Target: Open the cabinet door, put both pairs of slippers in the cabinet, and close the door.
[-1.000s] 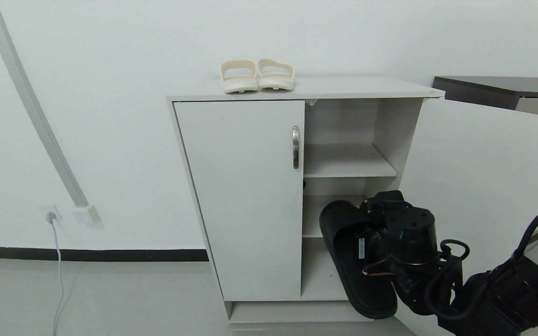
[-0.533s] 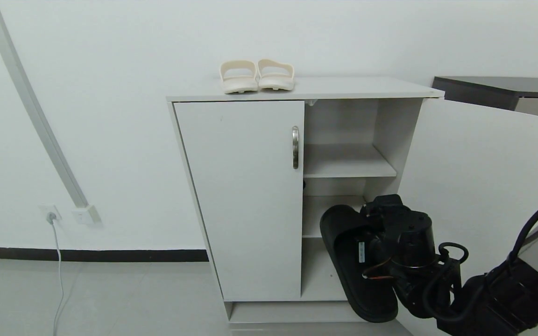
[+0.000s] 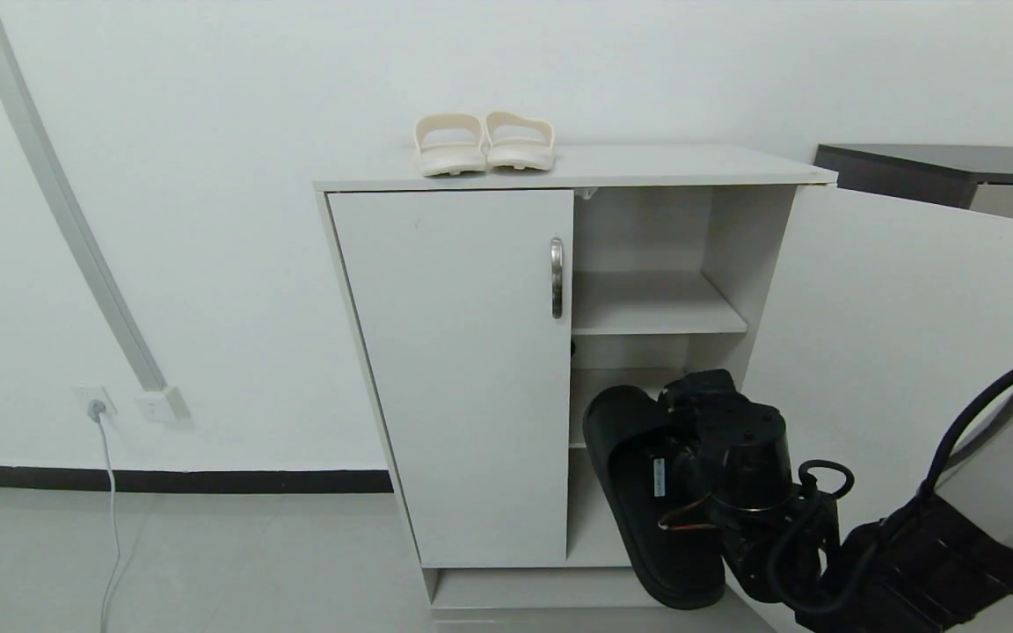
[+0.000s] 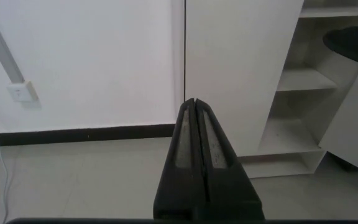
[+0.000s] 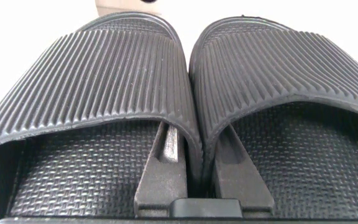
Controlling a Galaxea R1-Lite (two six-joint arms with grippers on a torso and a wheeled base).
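**Black pair clamped in the right gripper, at the open side of the cabinet**

On my right wrist view, the right gripper's [image 5: 197, 177] two fingers [image 5: 163, 165] run in under the ribbed straps and squeeze the inner edges of the two black slippers [image 5: 123, 81] together, so the pair is gripped side by side as one bundle. The fingertips are hidden under the straps.

From the head view, the black slippers [image 3: 647, 510] stand on end and lean a little. Their upper end is level with the middle shelf [image 3: 594, 409] and their lower end is down by the cabinet's base. They hang just in front of the lower compartments on the right, open half. I cannot tell whether they touch a shelf edge.

My left gripper [image 4: 194, 107] has its fingers pressed flat against each other with nothing between them. It hangs above the floor [image 4: 73, 174], on the near side of the cabinet, facing the closed door.

On the cabinet [image 3: 691, 164], the left door [image 3: 454, 378] is shut, with its metal handle [image 3: 557, 277] on its right edge. The right door [image 3: 893, 334] is swung wide towards me. The upper shelf [image 3: 647, 303] is bare. The cream slippers [image 3: 483, 142] sit side by side on top of the cabinet, towards its far left, touching each other.
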